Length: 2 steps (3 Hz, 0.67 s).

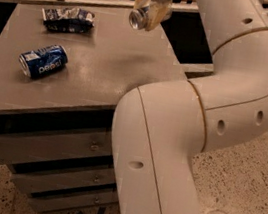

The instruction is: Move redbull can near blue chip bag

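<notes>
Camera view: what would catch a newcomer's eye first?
The big white arm fills the right and centre. At the top, its gripper holds the redbull can above the far side of the grey table. The blue chip bag lies at the far left corner, a Pepsi can on its side nearer.

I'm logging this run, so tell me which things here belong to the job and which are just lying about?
Job:
redbull can, gripped in the tool, lifted near the far edge of the table

Lying about:
blue chip bag, far left corner
Pepsi can, on its side at the left
drawers below
</notes>
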### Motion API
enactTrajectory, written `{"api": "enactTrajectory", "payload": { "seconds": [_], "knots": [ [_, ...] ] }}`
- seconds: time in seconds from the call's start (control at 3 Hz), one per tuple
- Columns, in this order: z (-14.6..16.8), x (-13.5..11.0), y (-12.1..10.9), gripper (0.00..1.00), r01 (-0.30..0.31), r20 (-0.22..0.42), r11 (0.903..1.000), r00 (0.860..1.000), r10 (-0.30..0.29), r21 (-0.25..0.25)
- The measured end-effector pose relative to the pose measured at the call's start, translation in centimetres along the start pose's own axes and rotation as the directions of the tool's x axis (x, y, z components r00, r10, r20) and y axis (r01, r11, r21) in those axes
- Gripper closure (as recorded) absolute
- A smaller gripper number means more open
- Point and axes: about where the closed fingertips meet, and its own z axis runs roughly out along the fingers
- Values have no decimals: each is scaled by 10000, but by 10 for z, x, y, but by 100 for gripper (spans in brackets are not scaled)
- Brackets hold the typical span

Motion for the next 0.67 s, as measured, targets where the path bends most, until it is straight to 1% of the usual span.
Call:
{"api": "enactTrajectory", "payload": {
  "seconds": [0.33,0.67],
  "knots": [
    [-20,1,-22,100,289,-126,9910,9995,-275,1306],
    [-8,-2,-43,100,694,-262,9750,9975,-654,2109]
  ]
}}
